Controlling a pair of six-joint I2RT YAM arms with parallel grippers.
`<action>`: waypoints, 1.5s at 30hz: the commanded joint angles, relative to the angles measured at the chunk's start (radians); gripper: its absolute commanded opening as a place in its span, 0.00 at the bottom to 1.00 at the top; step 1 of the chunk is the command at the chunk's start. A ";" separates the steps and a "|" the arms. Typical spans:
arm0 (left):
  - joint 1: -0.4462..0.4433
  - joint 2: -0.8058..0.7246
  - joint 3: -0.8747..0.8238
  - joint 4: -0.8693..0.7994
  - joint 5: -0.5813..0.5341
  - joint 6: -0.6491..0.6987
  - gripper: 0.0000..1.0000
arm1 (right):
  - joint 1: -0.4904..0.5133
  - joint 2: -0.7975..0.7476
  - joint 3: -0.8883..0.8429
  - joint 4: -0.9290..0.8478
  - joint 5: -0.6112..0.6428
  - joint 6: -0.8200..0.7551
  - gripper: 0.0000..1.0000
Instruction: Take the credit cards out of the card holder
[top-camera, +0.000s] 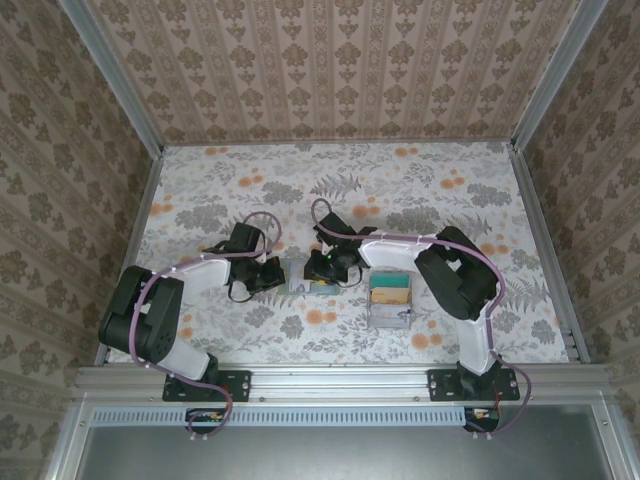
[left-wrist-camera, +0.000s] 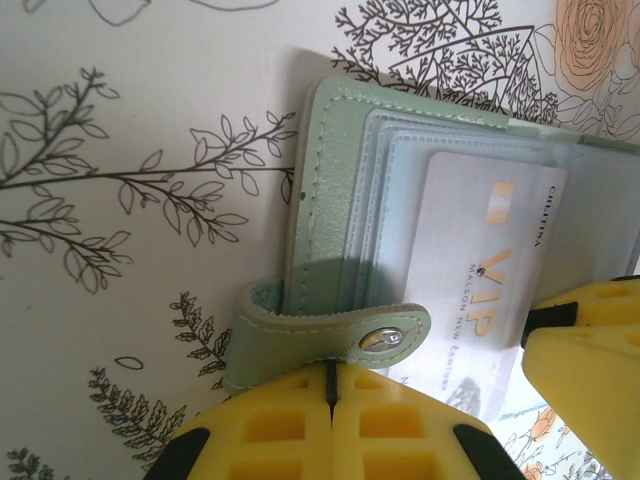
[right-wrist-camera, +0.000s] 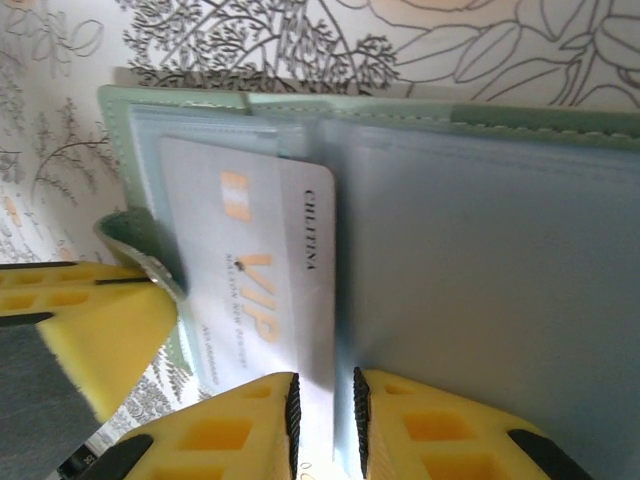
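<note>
Step in hand: drawing the card (right-wrist-camera: 250, 260) out of the holder (left-wrist-camera: 330, 180). Right jaws are straddling the card's free edge, standing a narrow slit apart; whether the pads are biting yet, I cannot tell. Judgement: they should be closing on the card alone, not the clear sleeve beside it, then pulling slowly, flat along the sleeve's opening. Left jaws are sitting closed at the strap (left-wrist-camera: 320, 335); they should be pinning the holder so it is not sliding after the card. Holder is lying open on the worktop (left-wrist-camera: 120, 100) between the arms, left of the tray (top-camera: 390, 322). It is showing a pale green stitched cover, blue-grey sleeves and a snap strap, with the white gold-lettered VIP card sticking partway out
</note>
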 joint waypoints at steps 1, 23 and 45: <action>0.000 0.027 -0.006 -0.037 -0.012 0.006 0.00 | 0.004 0.027 0.024 -0.024 -0.008 0.001 0.26; -0.004 0.031 -0.004 -0.034 -0.009 0.006 0.00 | 0.008 0.031 0.018 0.031 -0.041 0.007 0.06; 0.001 0.026 -0.002 -0.050 -0.023 0.011 0.00 | -0.045 -0.078 -0.055 -0.023 -0.013 -0.041 0.00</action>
